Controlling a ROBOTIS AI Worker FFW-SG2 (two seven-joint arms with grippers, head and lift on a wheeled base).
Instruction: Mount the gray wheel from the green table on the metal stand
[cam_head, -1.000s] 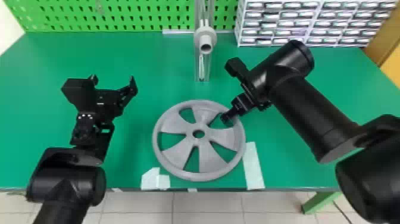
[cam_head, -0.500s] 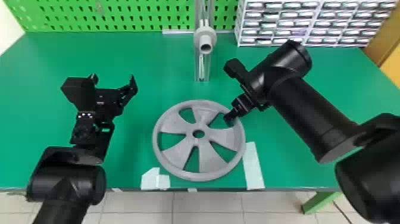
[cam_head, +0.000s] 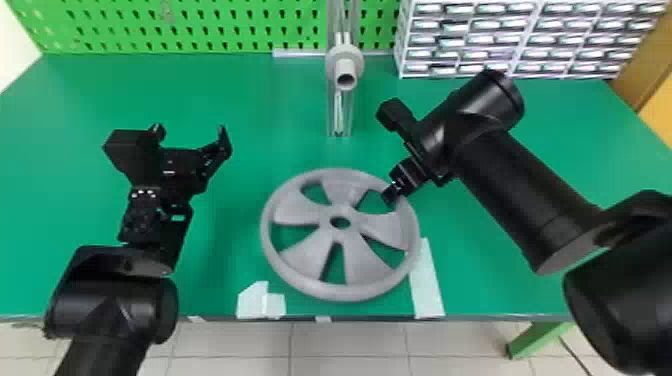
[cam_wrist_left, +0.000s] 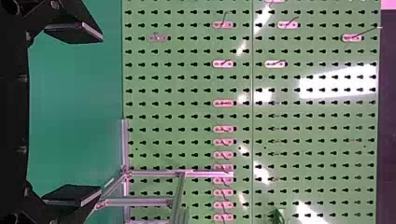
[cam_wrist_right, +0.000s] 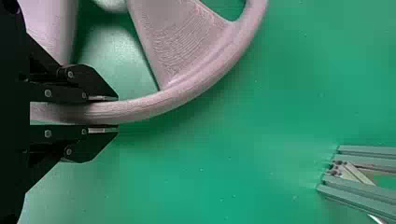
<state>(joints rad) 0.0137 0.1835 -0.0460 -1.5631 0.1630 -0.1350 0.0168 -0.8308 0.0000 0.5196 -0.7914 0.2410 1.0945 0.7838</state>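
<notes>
The gray wheel (cam_head: 337, 235) lies flat on the green table (cam_head: 240, 150), near its front edge. My right gripper (cam_head: 392, 194) is at the wheel's upper right rim in the head view. In the right wrist view that gripper (cam_wrist_right: 105, 113) has the wheel's rim (cam_wrist_right: 154, 103) between its fingers, shut on it. Left of the wheel, my left gripper (cam_head: 192, 137) is held over the table with its fingers spread; the left wrist view also has this gripper (cam_wrist_left: 77, 114) open with nothing between them. The metal stand (cam_head: 340, 112) rises behind the wheel, its gray hub (cam_head: 344, 65) pointing forward.
A green pegboard (cam_head: 200, 30) runs along the table's back. A white drawer rack (cam_head: 520, 37) stands at the back right, behind the right arm. White tape pieces (cam_head: 426, 280) lie at the wheel's front right and front left (cam_head: 260, 300).
The right gripper has shifted very slightly at the wheel's rim. The wheel has shifted slightly to the right and turned a little; the left arm shows no clear movement.
</notes>
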